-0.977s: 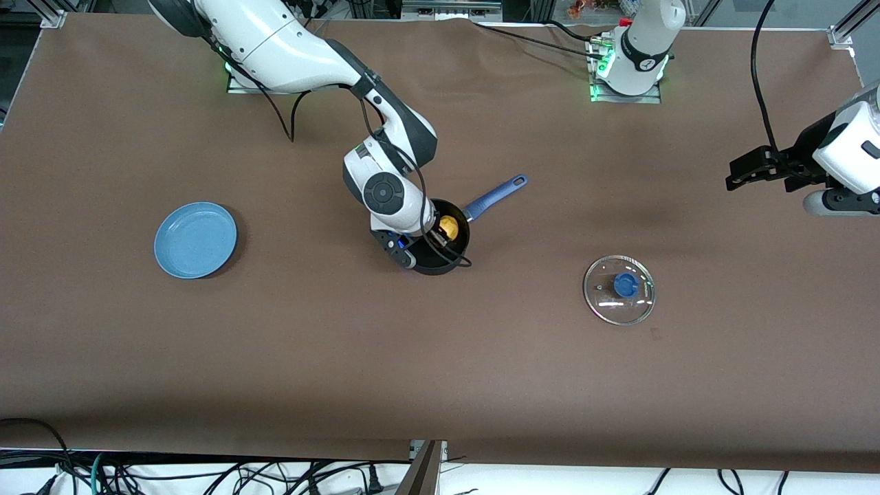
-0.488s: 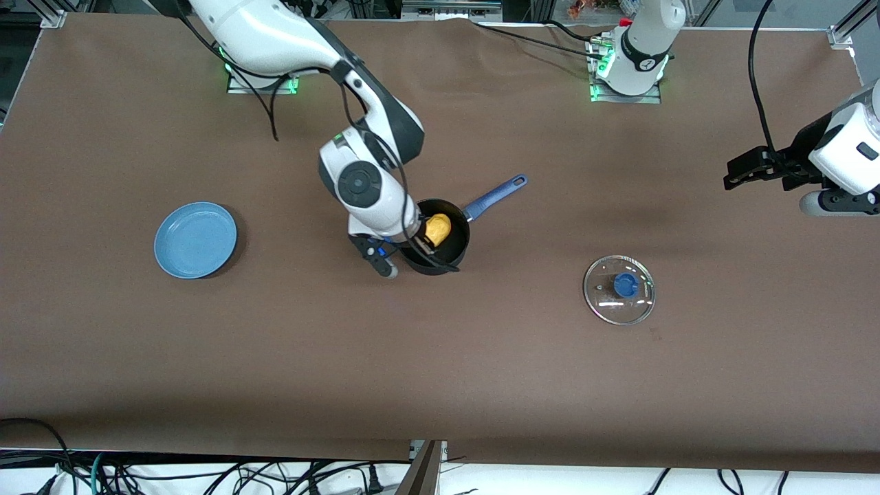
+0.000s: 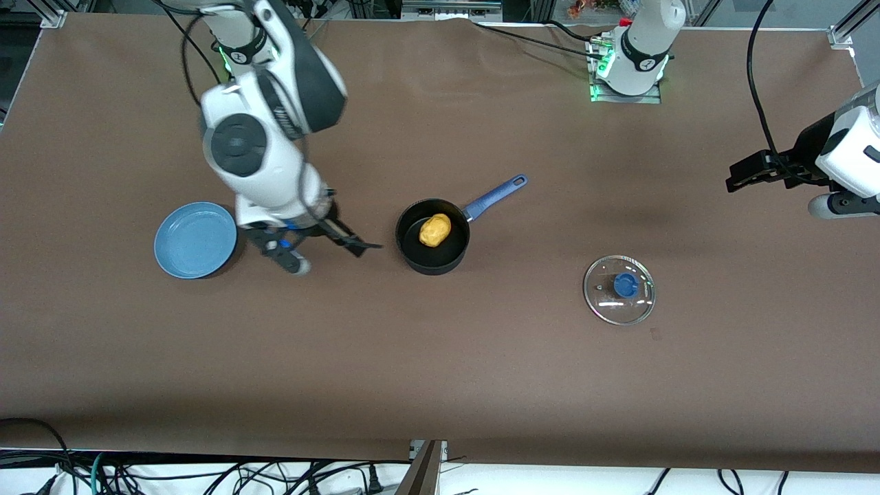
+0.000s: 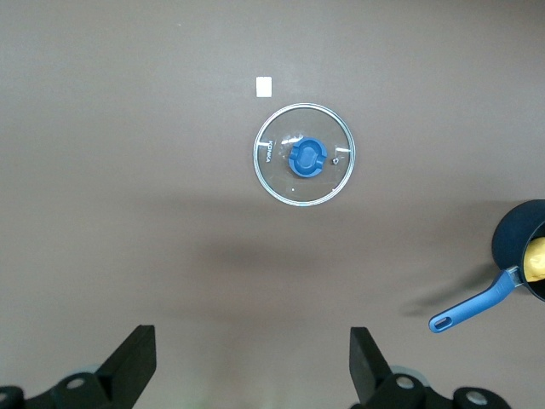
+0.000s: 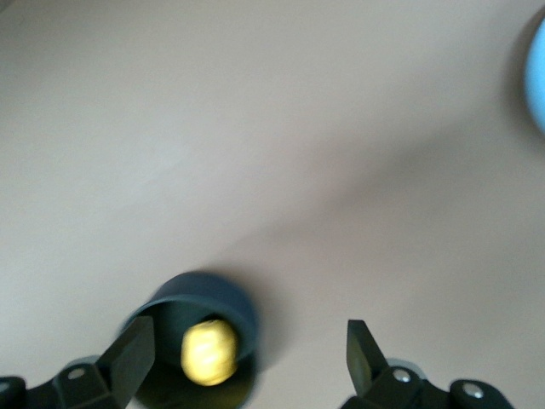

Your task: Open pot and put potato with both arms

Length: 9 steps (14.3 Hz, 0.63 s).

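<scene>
Lumpy yellow potato (image 3: 435,229) in round black pot (image 3: 432,236), mid-counter (image 3: 440,357). Clear glass lid (image 3: 619,289) flat, nearer camera, toward left arm's end. Right end effector (image 3: 323,249) spread wide, empty, between flat blue plate (image 3: 195,239) and pot. Left end effector (image 4: 251,366) wide, waiting.

Two white arms (image 3: 265,148) with black joints, black cables trailing along them (green lights glow at both bases), black grippers.

Brown table (image 3: 440,385); aluminium frame posts at corners; cables (image 3: 206,474) below edge.
</scene>
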Motion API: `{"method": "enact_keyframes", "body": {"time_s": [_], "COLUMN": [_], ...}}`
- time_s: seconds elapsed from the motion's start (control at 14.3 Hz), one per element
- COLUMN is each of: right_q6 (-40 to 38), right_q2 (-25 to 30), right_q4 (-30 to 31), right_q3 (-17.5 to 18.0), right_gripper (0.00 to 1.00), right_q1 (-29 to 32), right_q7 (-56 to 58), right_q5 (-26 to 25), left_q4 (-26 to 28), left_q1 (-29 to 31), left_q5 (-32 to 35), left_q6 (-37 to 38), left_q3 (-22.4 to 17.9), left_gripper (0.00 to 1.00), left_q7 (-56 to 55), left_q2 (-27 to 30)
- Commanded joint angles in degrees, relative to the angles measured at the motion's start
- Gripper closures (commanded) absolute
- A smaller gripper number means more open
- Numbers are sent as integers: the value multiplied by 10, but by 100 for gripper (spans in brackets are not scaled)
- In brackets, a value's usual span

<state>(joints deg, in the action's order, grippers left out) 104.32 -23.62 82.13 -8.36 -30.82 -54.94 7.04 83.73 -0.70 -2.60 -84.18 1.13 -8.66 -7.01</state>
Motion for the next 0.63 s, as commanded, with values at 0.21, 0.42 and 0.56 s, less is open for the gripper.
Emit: {"method": "enact_keyframes", "body": {"time_s": [0.21,0.42,0.56], "right_q6": [-90,-98,-99], "right_q2": [66,106,125], "right_q4": [20,43,48], "right_q3": [-132,-94,-18], "right_gripper": [0,0,0], "right_q1": [12,115,217], "right_q7": [304,470,565], "right_q5": [6,1,-3], "left_q4": [-4,-4,-4], "left_q1": [5,6,6], "left_q5": [12,12,12], "left_q6": [6,6,6], "left_q3": [7,7,7], "left_gripper": [0,0,0], "left_q7": [22,22,22], "left_q2": [2,2,2]}}
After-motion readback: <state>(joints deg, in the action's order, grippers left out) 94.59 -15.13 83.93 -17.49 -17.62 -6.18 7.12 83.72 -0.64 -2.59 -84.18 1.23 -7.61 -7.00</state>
